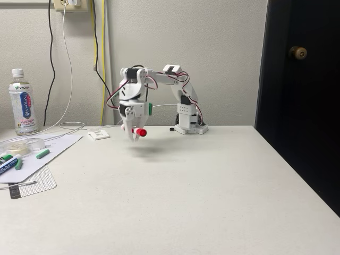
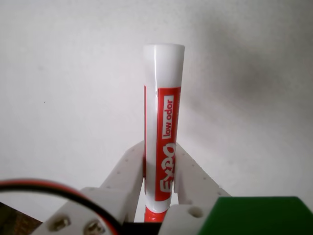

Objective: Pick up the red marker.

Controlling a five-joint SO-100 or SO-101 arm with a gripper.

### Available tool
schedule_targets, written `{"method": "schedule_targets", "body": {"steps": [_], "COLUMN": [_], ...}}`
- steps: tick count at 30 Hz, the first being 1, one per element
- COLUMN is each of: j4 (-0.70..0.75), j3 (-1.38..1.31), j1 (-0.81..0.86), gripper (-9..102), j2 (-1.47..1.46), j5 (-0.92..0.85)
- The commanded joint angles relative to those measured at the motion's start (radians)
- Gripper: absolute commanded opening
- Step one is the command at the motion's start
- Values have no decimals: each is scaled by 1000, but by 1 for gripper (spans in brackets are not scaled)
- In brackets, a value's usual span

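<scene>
The red marker (image 2: 164, 127) has a white barrel with a red printed label, and its red cap (image 1: 140, 132) points toward the camera in the fixed view. My gripper (image 1: 136, 134) is shut on the marker and holds it in the air, a little above the white table (image 1: 186, 191), with a shadow on the surface beneath. In the wrist view the two white fingers (image 2: 128, 171) clamp the marker's lower half on both sides, and the barrel sticks out beyond the fingertips.
At the left of the fixed view lie a sheet of paper (image 1: 50, 154) with a blue-labelled marker (image 1: 8, 166), small green-capped markers (image 1: 42, 153), a tape roll (image 1: 21, 145) and a bottle (image 1: 23, 103). The table's right edge borders a dark door (image 1: 303, 95).
</scene>
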Motion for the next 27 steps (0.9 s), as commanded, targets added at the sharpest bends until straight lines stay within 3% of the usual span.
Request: {"method": "schedule_targets", "body": {"steps": [1,27], "j4": [11,-3], "j3": [-18,-18], "j1": [-26,-178], "gripper": [0,0], "j2": [127,417], "j5": [-5,-14]}}
